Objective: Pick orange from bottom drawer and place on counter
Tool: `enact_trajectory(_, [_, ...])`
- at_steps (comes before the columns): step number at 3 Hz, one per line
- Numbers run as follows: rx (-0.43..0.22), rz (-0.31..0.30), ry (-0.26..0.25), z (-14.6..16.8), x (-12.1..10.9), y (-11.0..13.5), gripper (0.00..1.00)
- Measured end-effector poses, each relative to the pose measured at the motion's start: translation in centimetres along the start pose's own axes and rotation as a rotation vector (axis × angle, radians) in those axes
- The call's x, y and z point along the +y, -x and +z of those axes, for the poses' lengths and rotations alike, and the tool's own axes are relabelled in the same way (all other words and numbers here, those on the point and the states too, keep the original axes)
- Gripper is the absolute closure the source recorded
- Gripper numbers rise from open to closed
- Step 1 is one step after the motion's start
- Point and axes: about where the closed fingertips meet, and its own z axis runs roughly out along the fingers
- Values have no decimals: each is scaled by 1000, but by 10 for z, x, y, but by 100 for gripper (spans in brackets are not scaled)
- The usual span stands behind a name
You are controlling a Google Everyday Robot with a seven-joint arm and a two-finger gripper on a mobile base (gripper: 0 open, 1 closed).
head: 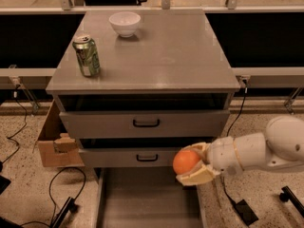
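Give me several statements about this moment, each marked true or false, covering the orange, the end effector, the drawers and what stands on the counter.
1. The end effector is shut on the orange. True.
2. A green can stands upright on the left side of the counter. True.
3. The orange rests on the counter. False: it is held low, at the right side of the bottom drawer.
4. The bottom drawer is pushed shut. False: it is pulled out.
5. A white bowl sits on the counter behind the can. True.
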Motion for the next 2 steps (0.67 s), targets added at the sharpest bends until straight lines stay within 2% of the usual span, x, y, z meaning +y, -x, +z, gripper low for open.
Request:
enact_trajectory(1, [8, -11, -74, -55, 6, 84, 100])
enact_trajectory(2, [31, -44, -196, -98, -6, 177, 100])
